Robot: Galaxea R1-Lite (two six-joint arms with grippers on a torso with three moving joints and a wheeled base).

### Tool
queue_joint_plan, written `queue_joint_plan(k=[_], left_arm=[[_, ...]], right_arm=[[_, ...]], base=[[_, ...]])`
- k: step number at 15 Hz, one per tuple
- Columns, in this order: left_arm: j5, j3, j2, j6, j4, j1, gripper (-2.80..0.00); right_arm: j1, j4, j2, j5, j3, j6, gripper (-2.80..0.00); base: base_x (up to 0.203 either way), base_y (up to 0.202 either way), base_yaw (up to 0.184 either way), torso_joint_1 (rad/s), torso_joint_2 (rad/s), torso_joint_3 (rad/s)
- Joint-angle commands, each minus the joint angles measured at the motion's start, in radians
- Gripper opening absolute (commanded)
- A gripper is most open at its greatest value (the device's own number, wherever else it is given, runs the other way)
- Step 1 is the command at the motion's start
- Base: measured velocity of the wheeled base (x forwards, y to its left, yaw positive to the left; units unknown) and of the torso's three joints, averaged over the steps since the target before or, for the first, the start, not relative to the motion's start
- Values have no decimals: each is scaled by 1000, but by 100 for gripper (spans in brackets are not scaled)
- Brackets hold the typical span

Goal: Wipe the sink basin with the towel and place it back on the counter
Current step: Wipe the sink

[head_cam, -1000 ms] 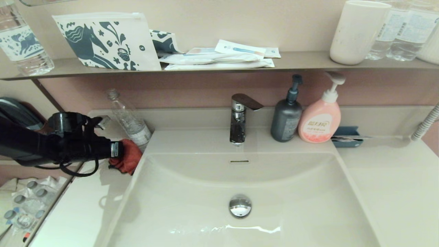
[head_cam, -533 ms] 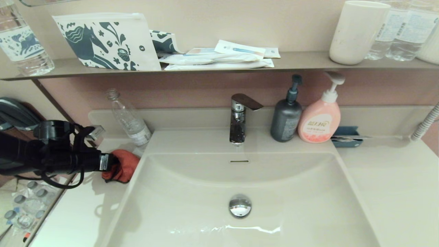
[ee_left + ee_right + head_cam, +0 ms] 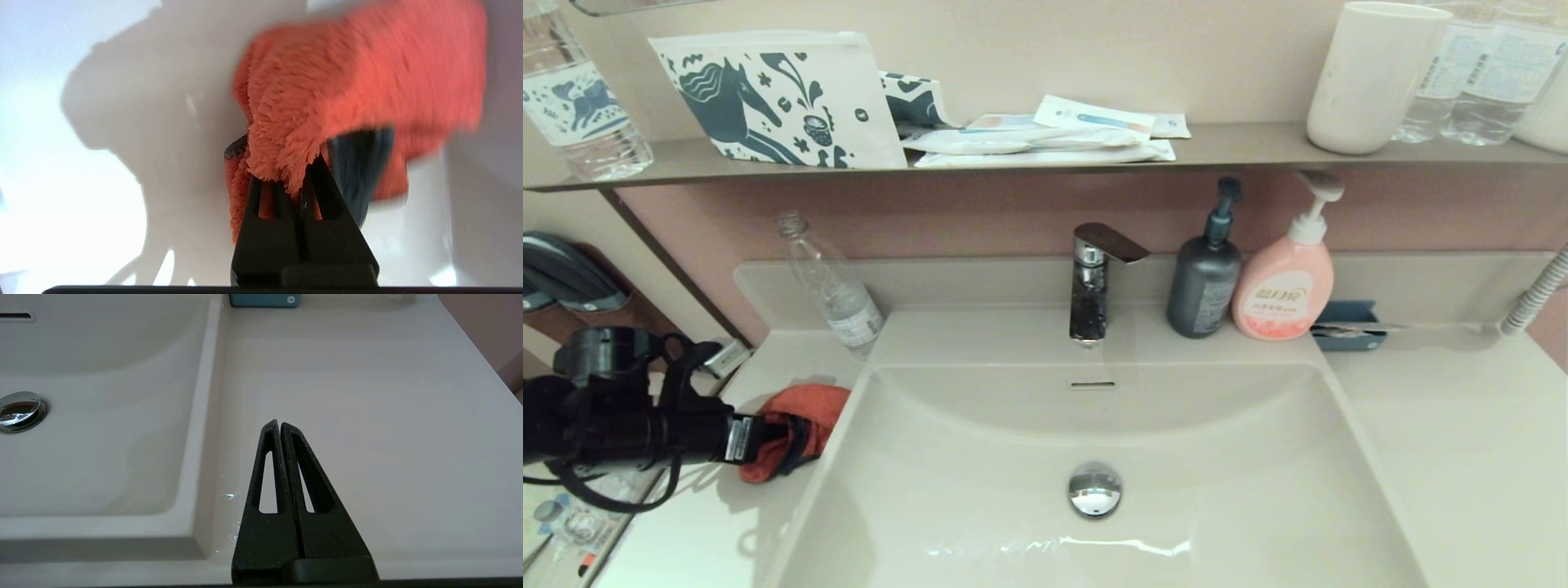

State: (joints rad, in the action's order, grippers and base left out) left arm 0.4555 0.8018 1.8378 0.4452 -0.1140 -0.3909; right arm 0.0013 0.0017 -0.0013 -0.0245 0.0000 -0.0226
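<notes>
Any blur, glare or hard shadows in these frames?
Left wrist view: the towel is motion-smeared at its far edge, blown-out white at one side, a hard shadow on the counter. Head view: a glare streak across the sink basin below the drain plug. Right wrist view: sharp, evenly lit.

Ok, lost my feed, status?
Left end effector shut on orange-red terry towel, over cream counter. Right end effector shut, parked. Clear plastic bottle nearby.

black left arm point(image 3: 605, 425), looped cables, triangular pincer point(image 3: 300, 183)
</notes>
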Motion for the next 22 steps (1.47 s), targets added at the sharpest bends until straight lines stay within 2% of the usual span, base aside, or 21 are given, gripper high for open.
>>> queue_joint_plan(k=[1, 4, 8, 11, 13, 16, 18, 22], left_arm=[[4, -65, -46, 29, 0, -37, -280], [38, -122, -78, 106, 1, -101, -280], [42, -173, -122, 118, 2, -140, -280], [57, -208, -163, 113, 0, -133, -280], [86, -222, -183, 86, -2, -78, -280], [79, -218, -198, -85, -15, 37, -280], [64, -219, -167, -105, -50, 80, -280], [34, -215, -78, -105, -183, 97, -280]], right_arm=[[0, 0, 1, 0, 0, 0, -280], [0, 0, 1, 0, 0, 0, -280], [0, 0, 1, 0, 0, 0, -280], [0, 0, 1, 0, 0, 0, -280], [0, 0, 1, 0, 0, 0, -280], [0, 0, 1, 0, -1, 0, -280], [0, 0, 1, 0, 0, 0, -280], [0, 0, 1, 0, 0, 0, -280]], base=[[0, 0, 0, 0, 0, 0], [0, 0, 0, 0, 0, 0], [0, 0, 0, 0, 0, 0], [0, 0, 0, 0, 0, 0], [0, 0, 0, 0, 0, 0], [0, 0, 0, 0, 0, 0], [0, 0, 0, 0, 0, 0], [0, 0, 0, 0, 0, 0]])
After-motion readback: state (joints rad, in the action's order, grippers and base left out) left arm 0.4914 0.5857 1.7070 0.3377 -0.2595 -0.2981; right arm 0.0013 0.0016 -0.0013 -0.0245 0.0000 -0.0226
